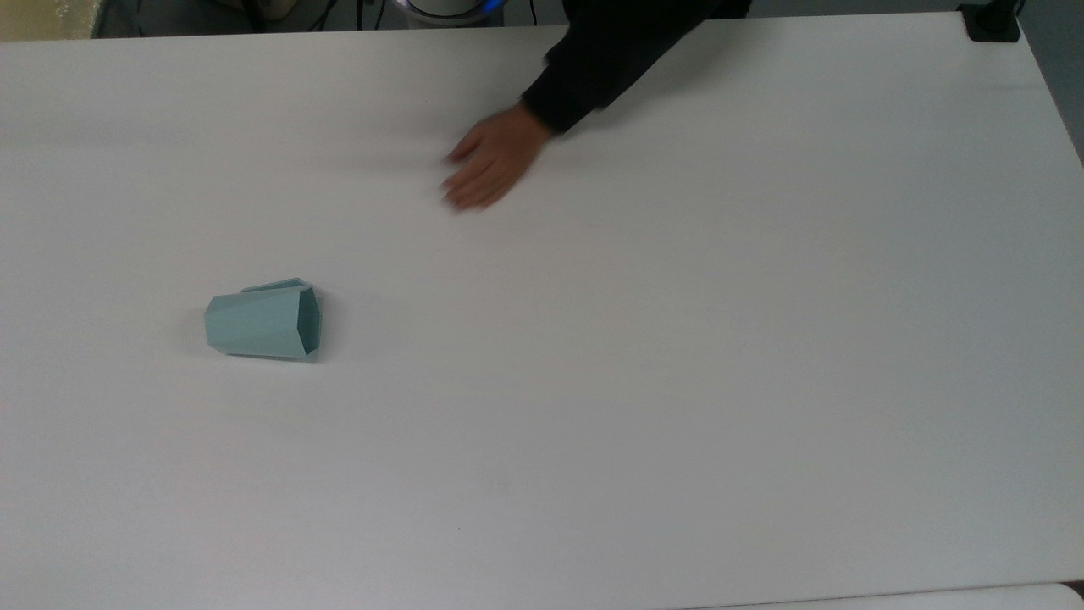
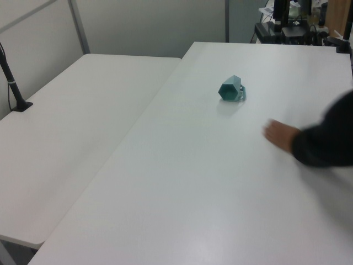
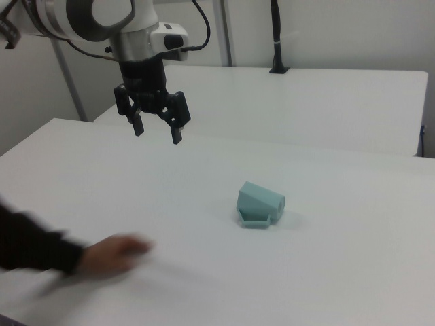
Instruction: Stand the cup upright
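Currently the cup (image 1: 262,323) lies on its side on the white table (image 1: 677,381), not upright. In the top view its wide polygonal mouth faces the top view's right and the narrower base the top view's left. In the left view (image 2: 230,89) the open mouth faces the camera; in the right view (image 3: 259,203) the closed base and flat angled sides show, with a small flat tab sticking out along the table at its low edge.

Pincer (image 3: 158,131) hangs in the air above the table, fingers pointing down, spread apart with nothing between them. Relative to the pincer, the cup sits lower and off to the right view's right, nearer the camera, well apart from the fingertips. No contact.

A person's hand (image 1: 489,163) lies over the table, blurred, coming out of a dark sleeve (image 1: 593,68). In the right view the hand (image 3: 115,255) is below the pincer and toward the right view's left, nearer the camera, well apart from the cup. In the left view the hand (image 2: 280,135) is nearer the camera than the cup and toward the left view's right.

A second white table (image 3: 326,102) stands behind the pincer in the right view, with a black post (image 3: 275,34) rising from its far edge.
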Tool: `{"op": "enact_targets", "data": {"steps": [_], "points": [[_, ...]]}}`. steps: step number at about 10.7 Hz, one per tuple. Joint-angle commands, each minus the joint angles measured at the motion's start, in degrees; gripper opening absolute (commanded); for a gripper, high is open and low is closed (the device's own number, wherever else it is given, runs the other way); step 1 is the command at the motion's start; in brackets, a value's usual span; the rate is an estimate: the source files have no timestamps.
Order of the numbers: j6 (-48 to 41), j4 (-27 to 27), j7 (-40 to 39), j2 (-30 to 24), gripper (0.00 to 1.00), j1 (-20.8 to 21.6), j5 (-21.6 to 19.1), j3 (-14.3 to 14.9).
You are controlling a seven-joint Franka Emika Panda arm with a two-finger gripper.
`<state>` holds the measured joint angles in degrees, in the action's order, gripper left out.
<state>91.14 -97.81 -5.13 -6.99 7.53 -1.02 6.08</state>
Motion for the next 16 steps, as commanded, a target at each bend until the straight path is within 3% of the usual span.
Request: {"op": "enact_targets", "data": {"steps": [1, 9, 11, 14, 16], "points": [[0.62, 0.77, -0.66, 0.04, 1.0, -0.24, 0.74, -0.45], [1.32, 1.12, 0.82, 2.14, 1.0, 0.55, 0.92, -0.63], [9.71, 1.74, 8.77, 4.16, 1.0, 1.25, 3.11, -0.98], [14.94, 2.09, 15.74, 9.43, 1.0, 6.69, 12.14, -0.81], [16.53, 4.79, 24.33, 14.78, 1.0, 10.81, 23.01, -0.81]]}}
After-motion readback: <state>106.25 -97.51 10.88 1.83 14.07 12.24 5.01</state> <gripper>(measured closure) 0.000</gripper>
